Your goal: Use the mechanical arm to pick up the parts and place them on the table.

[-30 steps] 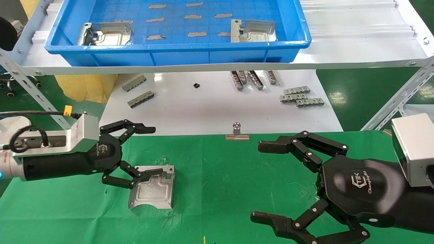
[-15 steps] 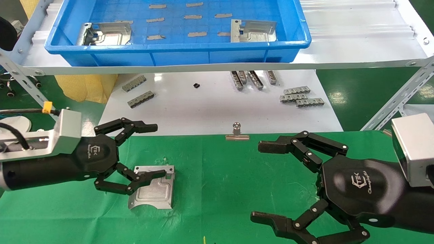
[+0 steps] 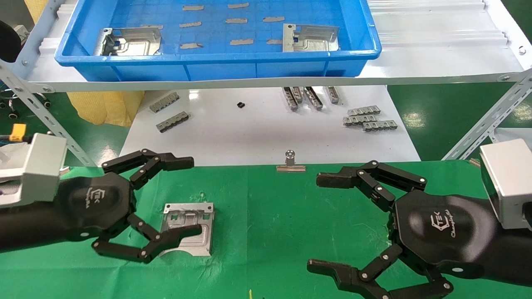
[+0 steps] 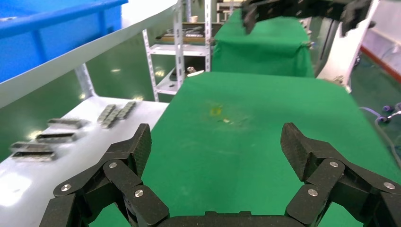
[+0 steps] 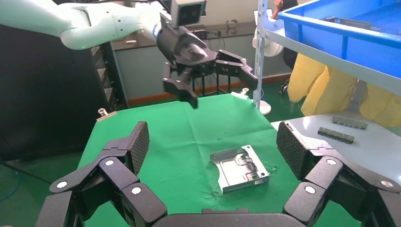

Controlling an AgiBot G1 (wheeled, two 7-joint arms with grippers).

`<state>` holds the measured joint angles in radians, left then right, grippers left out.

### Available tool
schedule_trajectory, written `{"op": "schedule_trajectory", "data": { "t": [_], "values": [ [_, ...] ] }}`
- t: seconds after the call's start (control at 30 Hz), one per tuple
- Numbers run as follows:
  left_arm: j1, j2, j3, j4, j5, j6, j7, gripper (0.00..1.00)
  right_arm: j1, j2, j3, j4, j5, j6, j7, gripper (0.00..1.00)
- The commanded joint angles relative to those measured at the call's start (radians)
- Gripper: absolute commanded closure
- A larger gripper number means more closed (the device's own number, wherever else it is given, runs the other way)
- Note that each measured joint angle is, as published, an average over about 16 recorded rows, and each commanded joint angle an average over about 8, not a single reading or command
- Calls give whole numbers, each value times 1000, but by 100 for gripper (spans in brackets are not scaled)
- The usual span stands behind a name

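On the green-clothed desk (image 3: pixel 266 232) we see one stamped metal part (image 3: pixel 188 228) lying flat and released, its notched edge toward the robot. The left gripper (image 3: pixel 168 199) hangs above it with jaws spread wide and holding nothing; in the head view its lower finger (image 3: pixel 166 241) crosses in front of the plate. From the right wrist view the same plate (image 5: pixel 239 167) sits alone on the cloth, the left gripper well above it. The right gripper (image 3: pixel 318 222) hovers over the desk's right side, jaws wide apart and empty. Two more parts (image 3: pixel 129 41) (image 3: pixel 309 37) lie in the blue bin (image 3: pixel 216 68) on the white shelf (image 3: pixel 436 54).
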<state>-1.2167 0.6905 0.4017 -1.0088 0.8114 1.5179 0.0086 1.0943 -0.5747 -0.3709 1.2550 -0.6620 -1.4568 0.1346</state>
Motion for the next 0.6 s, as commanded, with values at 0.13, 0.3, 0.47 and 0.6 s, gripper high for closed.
{"op": "schedule_trajectory", "data": {
  "t": [0.13,0.3,0.47,0.6],
  "values": [
    [52,-29,-45,-101,-30,-8,-72,0,0,0,0,0,0,0,0,0],
    [105,-58,-90,-203,-60,-16,-145,0,0,0,0,0,0,0,0,0],
    [144,-80,-124,-280,-82,-22,-196,0,0,0,0,0,0,0,0,0],
    [159,-88,-137,-308,-92,-24,-210,0,0,0,0,0,0,0,0,0]
  ]
}}
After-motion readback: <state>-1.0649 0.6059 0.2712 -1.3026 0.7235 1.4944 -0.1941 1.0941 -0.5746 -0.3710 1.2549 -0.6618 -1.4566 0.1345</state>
